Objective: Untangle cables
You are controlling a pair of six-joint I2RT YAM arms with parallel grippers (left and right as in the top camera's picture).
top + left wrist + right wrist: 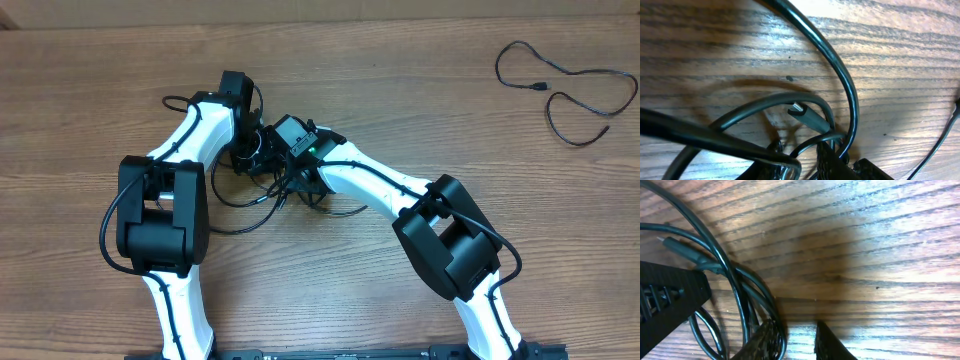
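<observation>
On the wooden surface (400, 90), the cables (852, 100) should be drawn apart slowly by the parted right fingers (827, 342), though the left fingers' (827, 162) hold cannot be told.

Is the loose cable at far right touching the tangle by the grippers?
Apart. The overhead view shows bare table between the loose cable and the tangle.

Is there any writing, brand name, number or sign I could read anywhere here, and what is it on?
No readable text in any view.
White-and-black left arm and right arm: no lettering shows, only a small green light.
Tangled thin black cables and their silver-tipped plug: no markings.
Loose black cable, wooden table: nothing written.
</observation>
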